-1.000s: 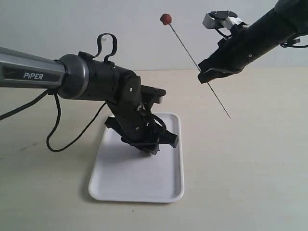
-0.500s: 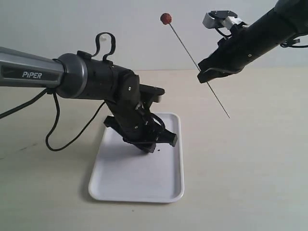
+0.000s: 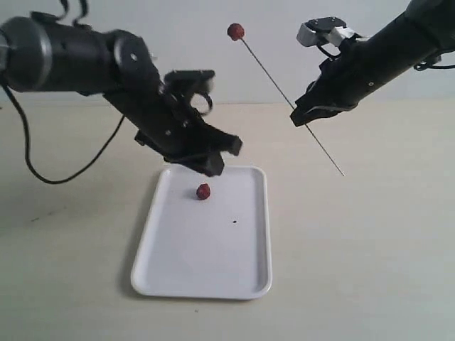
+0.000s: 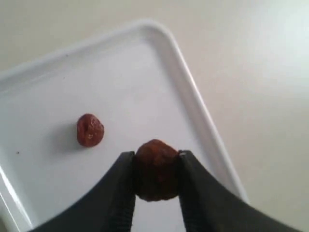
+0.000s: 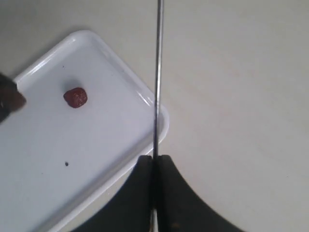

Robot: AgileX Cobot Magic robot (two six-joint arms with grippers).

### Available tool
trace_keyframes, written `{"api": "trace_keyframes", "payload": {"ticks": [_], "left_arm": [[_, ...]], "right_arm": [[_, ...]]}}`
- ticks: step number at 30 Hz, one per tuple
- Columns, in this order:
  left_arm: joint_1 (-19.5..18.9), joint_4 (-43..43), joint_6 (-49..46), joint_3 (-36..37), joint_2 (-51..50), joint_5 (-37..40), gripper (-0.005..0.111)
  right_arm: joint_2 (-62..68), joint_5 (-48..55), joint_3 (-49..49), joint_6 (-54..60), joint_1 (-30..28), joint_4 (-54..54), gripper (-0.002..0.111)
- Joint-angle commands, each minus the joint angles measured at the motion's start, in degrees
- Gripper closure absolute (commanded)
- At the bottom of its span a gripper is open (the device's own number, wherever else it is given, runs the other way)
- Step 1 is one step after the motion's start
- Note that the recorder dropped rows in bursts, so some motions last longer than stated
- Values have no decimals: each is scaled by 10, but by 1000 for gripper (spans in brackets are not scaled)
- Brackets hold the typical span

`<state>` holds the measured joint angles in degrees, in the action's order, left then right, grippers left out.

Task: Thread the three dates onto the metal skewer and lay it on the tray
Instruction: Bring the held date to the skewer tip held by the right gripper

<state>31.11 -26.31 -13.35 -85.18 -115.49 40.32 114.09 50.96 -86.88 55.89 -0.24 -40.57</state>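
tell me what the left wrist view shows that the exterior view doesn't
Only the left wrist view: the held date, pinched by the left gripper. Only the exterior view: the right gripper holding the tilted skewer, with the top date on its upper end. Both: that left gripper and the tray with one loose date on it.

Your left arm, dark and bulky, reaches in from the left and angles downward toward the middle, its wrist held aloft. Your left gripper has its 2 black fingers pinched on 1 small wrinkled reddish-brown date. Your right arm, also black, comes in from the upper right and slopes down toward the middle. Your right gripper is clamped tight on the thin grey metal skewer, holding it tilted in the air.
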Motion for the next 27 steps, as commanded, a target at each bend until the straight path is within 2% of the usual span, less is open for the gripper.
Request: {"api": "trace_keyframes", "payload": {"ticks": [1,2,4,6,7,8,9,10,13,21,27], "left_arm": [[-92,-208,-171,-3,23,71,76],[-136,-301,-246,-3,23,131,76],[-196,-384,-316,-3,21,212,76],[-256,-424,-350,-3,21,278,76],[-272,-434,-359,-3,21,296,76],[-299,-443,-361,-3,21,296,76],[-314,-447,-364,-3,21,296,76],[-322,-448,-365,-3,21,296,76],[-320,-449,-365,-3,19,296,76],[-265,-474,-374,-3,19,296,76],[-258,-473,-372,-3,19,296,76]], "right_arm": [[1,35,-4,57,-1,-4,108],[6,49,-4,78,-1,-4,108],[17,65,-4,116,-1,-6,108],[31,89,-4,168,-1,-6,108],[34,107,-4,192,-1,-8,108],[39,144,-4,237,-1,-9,108],[45,189,-4,284,-1,-18,108],[48,190,-4,331,-1,-34,108],[51,190,1,372,-1,-55,108],[60,190,8,403,2,-54,108],[60,190,8,403,2,-61,108]]}}
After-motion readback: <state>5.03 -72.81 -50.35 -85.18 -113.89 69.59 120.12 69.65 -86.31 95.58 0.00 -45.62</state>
